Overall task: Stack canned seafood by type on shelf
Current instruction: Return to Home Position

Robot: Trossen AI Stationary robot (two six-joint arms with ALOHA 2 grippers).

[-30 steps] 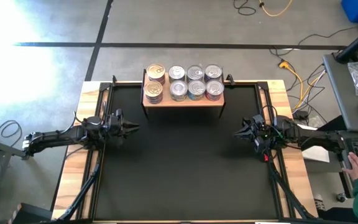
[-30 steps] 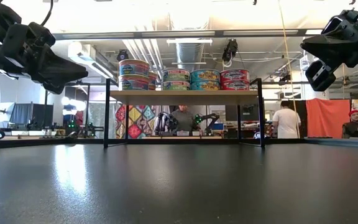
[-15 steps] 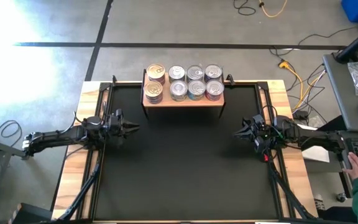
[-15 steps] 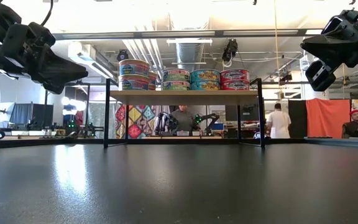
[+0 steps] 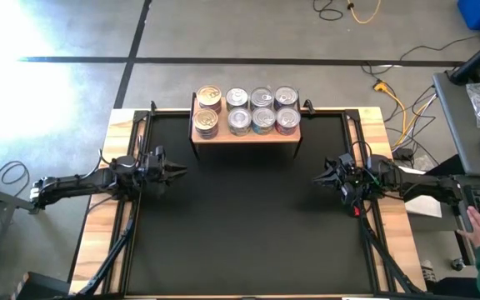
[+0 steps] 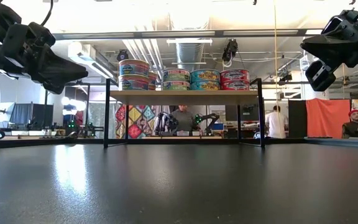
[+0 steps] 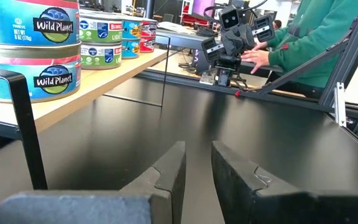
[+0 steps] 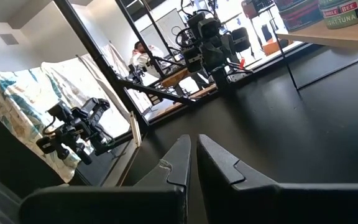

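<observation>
High view | left gripper (image 5: pixel 182 171) fingers slightly parted | right gripper (image 5: pixel 317 177) fingers clenched, empty

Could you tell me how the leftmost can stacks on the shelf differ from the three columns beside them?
The leftmost stacks have gold lids; the other columns have silver lids. In the low view, the leftmost stacks stand taller than their neighbours. All are stacked two high on the same shelf.
</observation>
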